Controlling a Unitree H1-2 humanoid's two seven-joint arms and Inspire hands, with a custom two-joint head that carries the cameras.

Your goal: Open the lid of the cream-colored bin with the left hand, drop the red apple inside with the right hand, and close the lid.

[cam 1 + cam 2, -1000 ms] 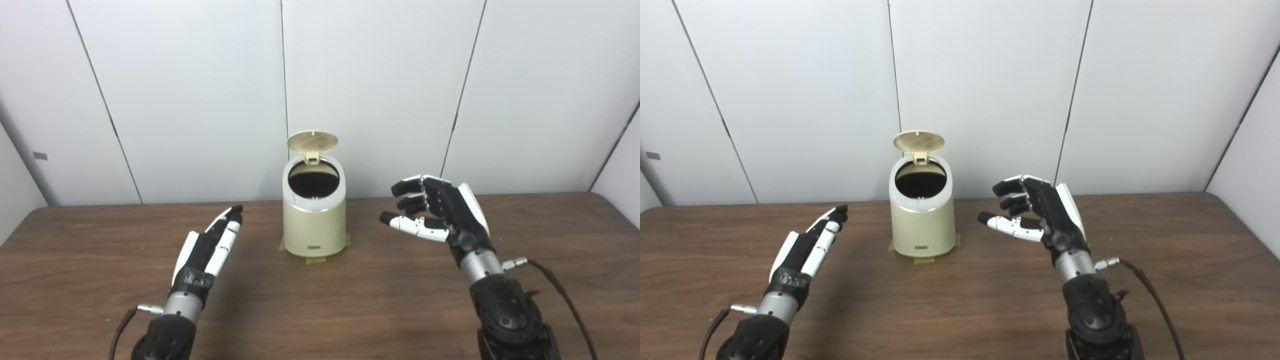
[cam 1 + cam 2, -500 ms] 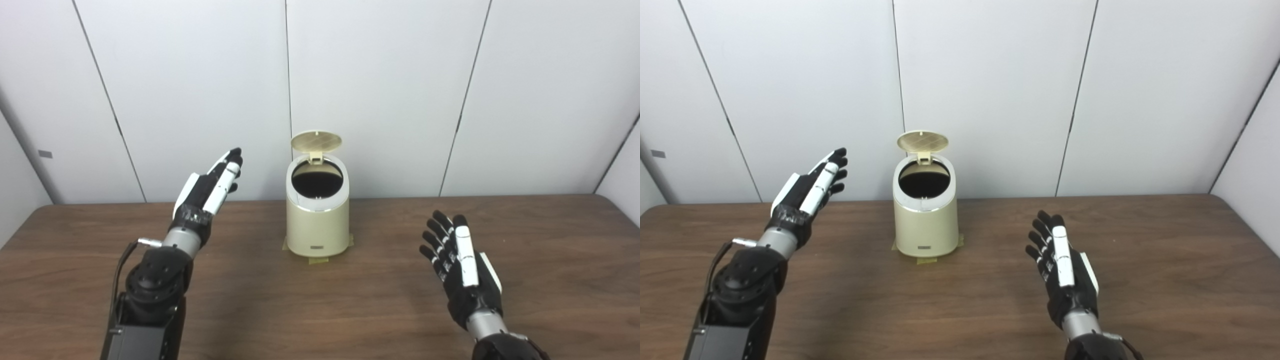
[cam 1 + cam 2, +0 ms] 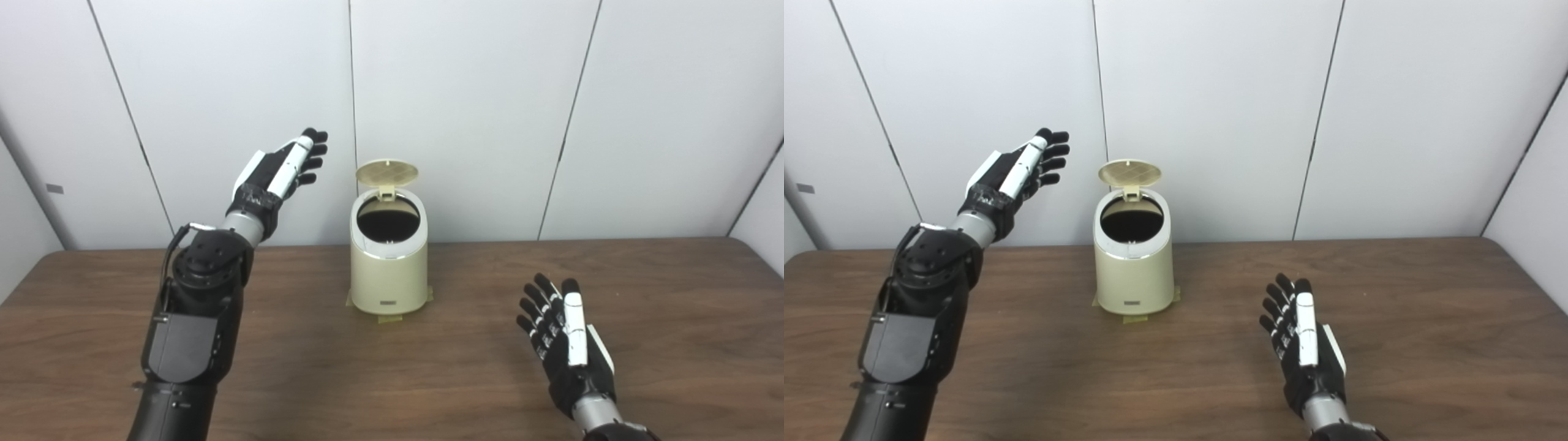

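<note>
Reaching up and forward, the left hand hangs in the air to the left of the bin, raised above the level of its lid and well apart from it. Its fingers are stretched out and slightly spread, pointing toward the wall, and it holds nothing. The black forearm below it rises steeply from the bottom left of the picture. The right hand sits low over the desk, near the front and to the right of the bin, well apart from it. It lies nearly flat with the fingers straight, spread apart and pointing away from the robot, and it too holds nothing. The cream-colored bin stands upright at the middle of the desk, close to the wall, on a patch of yellowish tape that shows at its base. Its round lid is flipped up on the hinge at the back and stands upright above the rim, with its ribbed underside facing the camera. The mouth of the bin is open and the inside looks dark; what lies inside cannot be made out. No red apple shows in either view, on the desk or in either hand.
</note>
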